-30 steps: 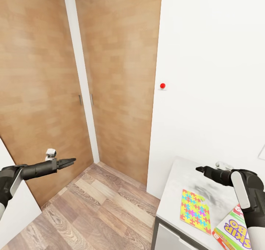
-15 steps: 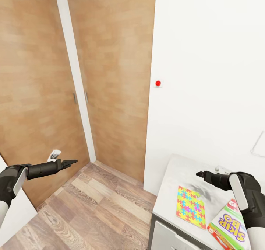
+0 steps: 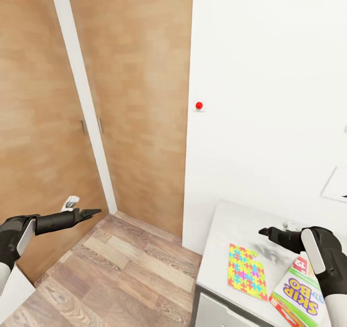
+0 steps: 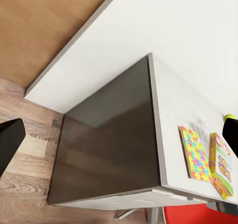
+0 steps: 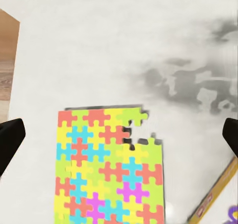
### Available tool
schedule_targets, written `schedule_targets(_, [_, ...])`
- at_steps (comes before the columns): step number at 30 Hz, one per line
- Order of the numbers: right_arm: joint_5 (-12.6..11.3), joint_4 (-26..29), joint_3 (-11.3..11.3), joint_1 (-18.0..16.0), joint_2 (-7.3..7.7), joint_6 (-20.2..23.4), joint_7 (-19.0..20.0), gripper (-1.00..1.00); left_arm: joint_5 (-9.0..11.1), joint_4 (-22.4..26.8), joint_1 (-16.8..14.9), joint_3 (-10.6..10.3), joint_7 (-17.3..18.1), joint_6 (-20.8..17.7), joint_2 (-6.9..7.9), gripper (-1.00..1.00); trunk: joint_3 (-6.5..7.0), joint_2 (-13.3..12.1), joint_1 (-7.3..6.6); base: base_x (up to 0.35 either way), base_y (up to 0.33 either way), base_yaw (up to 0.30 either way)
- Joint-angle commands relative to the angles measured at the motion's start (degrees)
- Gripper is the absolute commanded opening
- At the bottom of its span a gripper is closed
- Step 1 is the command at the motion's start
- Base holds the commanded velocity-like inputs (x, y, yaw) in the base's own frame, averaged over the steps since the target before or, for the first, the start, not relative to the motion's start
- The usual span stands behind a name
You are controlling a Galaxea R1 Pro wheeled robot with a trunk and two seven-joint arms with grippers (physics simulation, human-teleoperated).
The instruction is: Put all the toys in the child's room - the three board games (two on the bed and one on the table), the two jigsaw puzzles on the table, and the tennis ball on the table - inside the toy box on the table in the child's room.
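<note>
At the lower right of the head view, the right hand [image 3: 264, 231] is hovering released over the white bench [image 3: 226, 230], its fingers parted in the wrist view above a colourful jigsaw puzzle [image 5: 109, 167] lying flat beside a Skip-Bo board game [image 3: 296, 295]. At lower left the left hand [image 3: 91, 213] is reaching over the wood floor [image 3: 125, 264], fingers spread and empty. Beyond, the wooden wardrobe doors [image 3: 135, 100] have been sliding leftward as the camera turns, bringing more bench into frame, apparently closing on the toys.

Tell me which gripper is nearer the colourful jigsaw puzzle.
Right. The right gripper hovers just above the jigsaw puzzle on the table; the left gripper is far off, out over the wooden floor.
</note>
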State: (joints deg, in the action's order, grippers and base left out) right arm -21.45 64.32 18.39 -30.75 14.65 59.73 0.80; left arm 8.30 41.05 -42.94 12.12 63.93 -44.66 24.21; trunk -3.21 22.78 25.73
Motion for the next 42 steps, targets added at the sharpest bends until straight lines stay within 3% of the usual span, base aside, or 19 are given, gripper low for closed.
schedule_targets(1, [0.0,0.0,0.1,-0.1,0.01,0.3,0.1,1.00,0.2,0.0,0.0,0.0,0.1,-0.4,0.03,1.00,-0.23,0.1,0.05,0.166,0.101,-0.142])
schedule_targets(9, [0.1,-0.9,0.0,-1.1,0.07,0.3,0.0,1.00,0.2,0.0,0.0,0.1,0.0,-0.2,0.05,1.00,-0.94,0.1,0.05,0.046,0.028,-0.142])
schedule_targets(21, [1.7,-10.3,-0.2,-5.0,0.11,0.2,0.0,1.00,0.2,0.0,0.0,0.1,-0.1,-0.2,0.04,1.00,-2.01,0.1,0.05,0.034,0.064,-0.142])
schedule_targets(42, [1.9,-11.0,-0.6,-6.4,-0.16,0.1,0.0,1.00,0.1,0.0,0.0,0.0,-0.1,-0.2,0.05,1.00,-3.87,0.1,0.05,0.001,0.003,-0.142])
